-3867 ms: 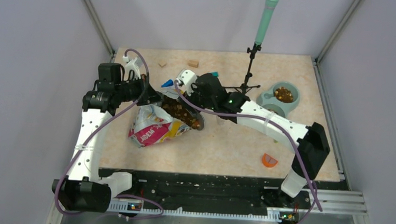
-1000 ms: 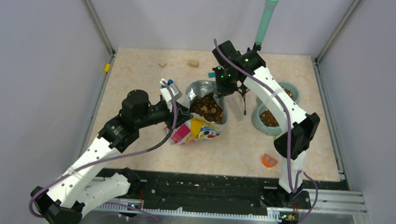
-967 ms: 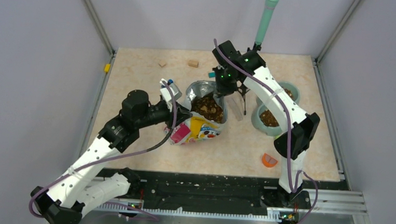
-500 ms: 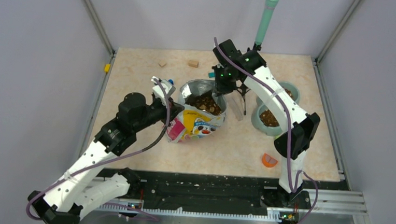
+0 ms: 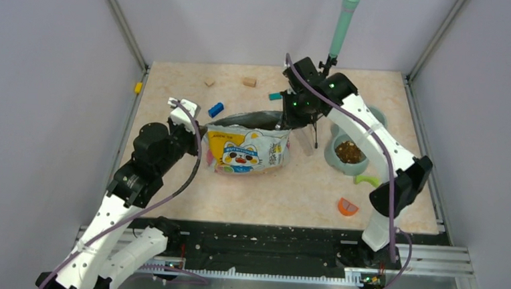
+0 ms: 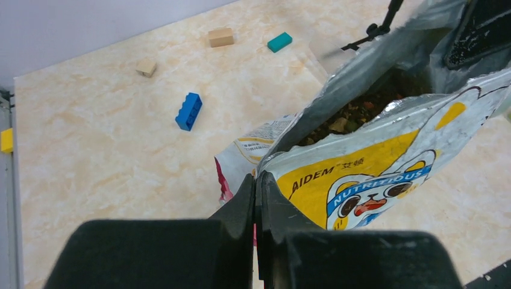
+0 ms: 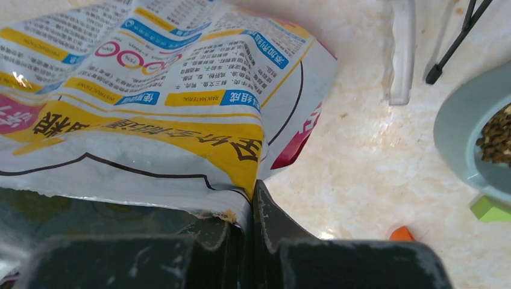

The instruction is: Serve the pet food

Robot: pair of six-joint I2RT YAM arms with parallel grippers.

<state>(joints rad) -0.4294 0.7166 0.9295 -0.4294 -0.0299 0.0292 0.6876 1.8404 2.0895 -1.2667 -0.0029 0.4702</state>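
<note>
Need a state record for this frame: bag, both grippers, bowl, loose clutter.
bag: upright on the table, mouth open, kibble visible inside
left gripper: shut on the bag's left top edge
right gripper: shut on the bag's right top edge
bowl: right of the bag, kibble in the near compartment
loose items: blue block and teal block behind the bag; tan blocks farther back

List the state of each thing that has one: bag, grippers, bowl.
bag: held upright, mouth open, kibble inside
left gripper: shut on bag edge
right gripper: shut on bag edge
bowl: near compartment holds kibble
</note>
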